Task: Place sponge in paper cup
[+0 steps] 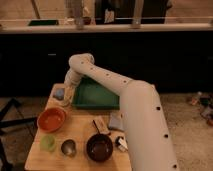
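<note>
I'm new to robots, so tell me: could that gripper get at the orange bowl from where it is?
Probably yes. The gripper hangs at the table's far left corner, by the green tray; the orange bowl sits just nearer the camera, with nothing between.

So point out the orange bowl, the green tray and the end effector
Round orange bowl (51,119), camera view, inner floor.
Rectangular green tray (95,95), camera view, bare floor.
End effector (66,100), camera view, tip at table's far-left corner.
</note>
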